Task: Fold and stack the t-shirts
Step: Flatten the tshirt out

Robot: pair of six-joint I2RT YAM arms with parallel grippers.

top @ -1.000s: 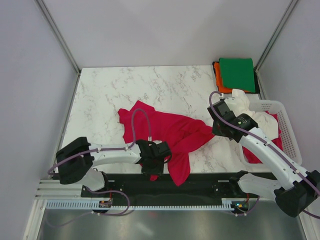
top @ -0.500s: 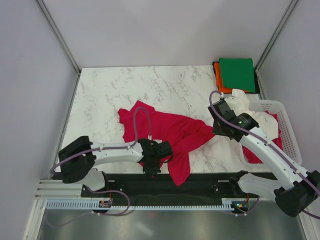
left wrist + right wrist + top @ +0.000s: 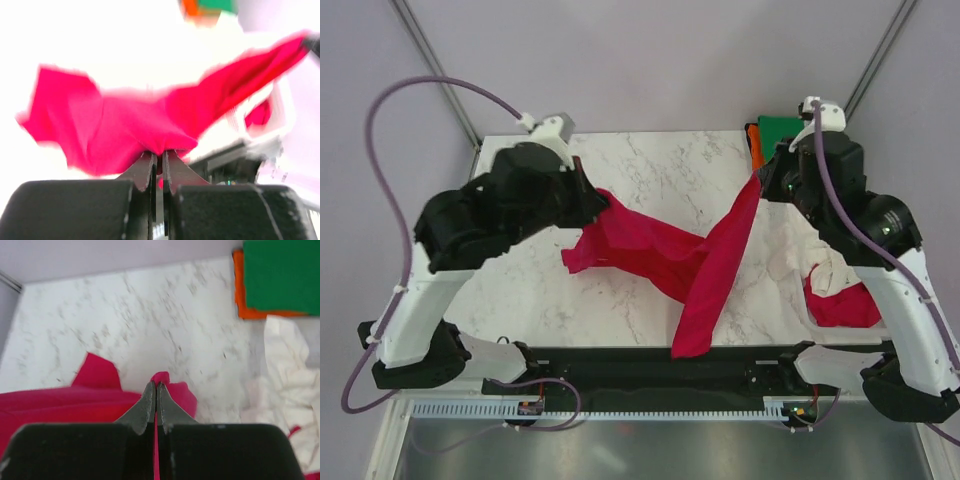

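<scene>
A large crimson-red t-shirt hangs above the marble table, stretched between both grippers, with one end drooping toward the front edge. My left gripper is shut on the cloth's left part; in the left wrist view the fabric bunches out from the closed fingertips. Raised at the right, my right gripper is also shut on the shirt, with a fold pinched at its tips. A folded green t-shirt lies on an orange one at the back right corner. A crumpled white t-shirt lies on the right.
Another crimson cloth lies under the white t-shirt at the right, partly behind the right arm. The marble table ends in a black rail at the front. Grey walls stand close on both sides.
The left gripper closed on the crimson shirt near the front edge. Both arms then rose, lifting the shirt off the table and stretching it between them.
</scene>
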